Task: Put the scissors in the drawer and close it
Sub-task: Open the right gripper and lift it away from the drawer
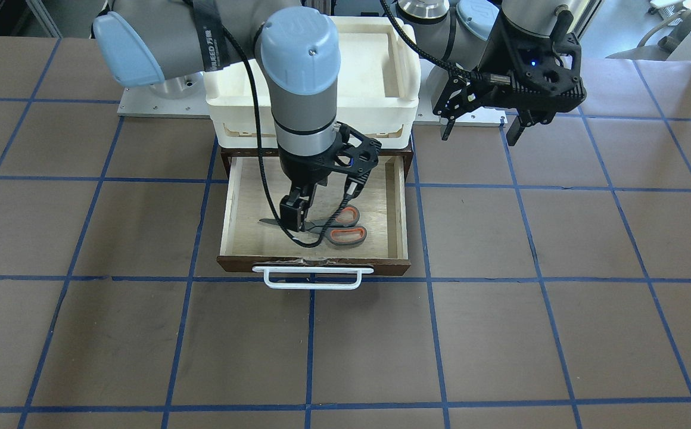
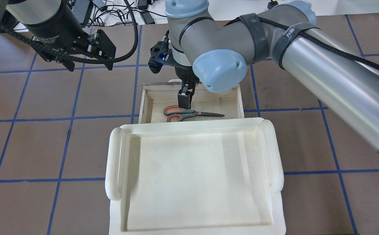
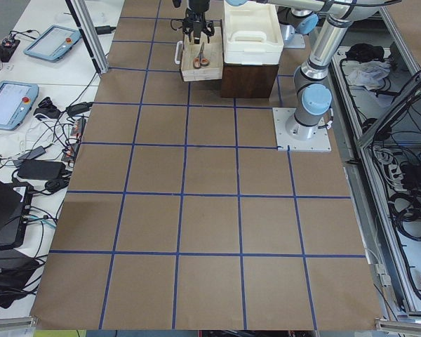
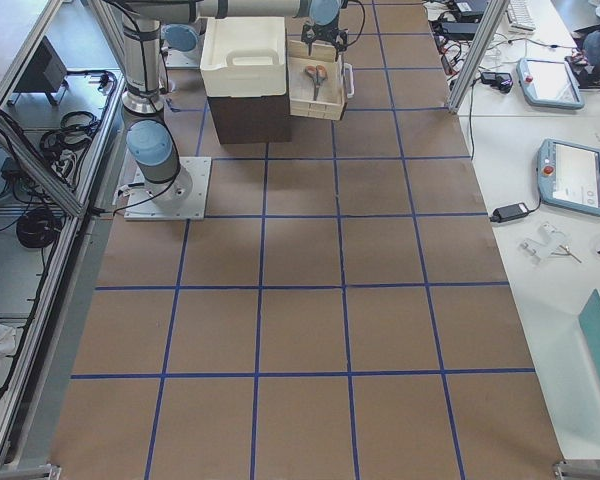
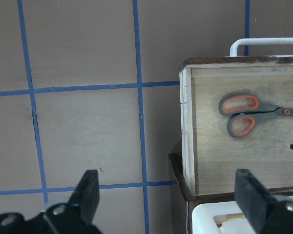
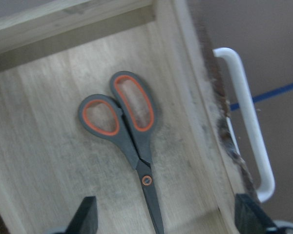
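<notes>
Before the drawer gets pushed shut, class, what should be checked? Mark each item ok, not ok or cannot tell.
1. The scissors lie flat inside the drawer: ok.
2. The right claw is open, not gripping the scissors: ok.
3. The right claw is clear of the drawer: not ok, it hangs over the inside.
4. Its fingertips are above the drawer's rim: cannot tell.
5. The left claw is open and empty, off to the drawer's side: ok.
6. The white handle is unobstructed: ok.

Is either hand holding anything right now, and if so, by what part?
Nothing is held. The left hand and right hand are open; the scissors lie free in the drawer.
</notes>
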Tool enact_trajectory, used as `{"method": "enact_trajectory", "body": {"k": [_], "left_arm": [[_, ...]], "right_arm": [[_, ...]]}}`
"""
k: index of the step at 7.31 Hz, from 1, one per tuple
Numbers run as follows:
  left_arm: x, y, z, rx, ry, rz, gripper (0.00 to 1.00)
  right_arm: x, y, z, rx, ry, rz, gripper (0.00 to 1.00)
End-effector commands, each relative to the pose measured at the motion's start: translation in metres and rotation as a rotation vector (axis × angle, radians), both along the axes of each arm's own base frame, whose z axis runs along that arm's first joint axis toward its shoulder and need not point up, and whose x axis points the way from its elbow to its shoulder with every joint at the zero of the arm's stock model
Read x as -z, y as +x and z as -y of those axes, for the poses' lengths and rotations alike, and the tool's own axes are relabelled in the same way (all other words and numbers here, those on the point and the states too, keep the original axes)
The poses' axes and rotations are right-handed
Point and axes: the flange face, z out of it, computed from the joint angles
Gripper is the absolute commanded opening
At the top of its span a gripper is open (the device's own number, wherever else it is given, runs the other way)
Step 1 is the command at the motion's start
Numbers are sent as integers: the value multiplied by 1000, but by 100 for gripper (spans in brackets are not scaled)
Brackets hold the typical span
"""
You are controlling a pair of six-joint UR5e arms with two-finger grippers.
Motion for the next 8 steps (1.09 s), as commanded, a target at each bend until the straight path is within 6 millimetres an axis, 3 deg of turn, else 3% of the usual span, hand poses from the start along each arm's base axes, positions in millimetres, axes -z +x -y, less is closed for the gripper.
{"method": "enact_trajectory", "body": {"k": [1, 2, 3, 4, 6, 8], "left_arm": [[0, 0, 0, 18, -1, -4, 100], [7, 3, 0, 46, 10, -1, 100], [12, 5, 2, 100, -9, 2, 100], [18, 6, 4, 97, -5, 2, 100], [7, 9, 14, 65, -51, 14, 100], [17, 7, 62, -19, -42, -1, 100]], "right_arm": [[-43, -76, 32, 499, -86, 62, 100], [-57, -135, 50, 655, -102, 70, 100], [-60, -187, 61, 750, -100, 64, 100], [-68, -223, 64, 812, -105, 61, 100], [-92, -250, 49, 864, -131, 12, 100], [-94, -260, 47, 935, -179, -81, 100]]}}
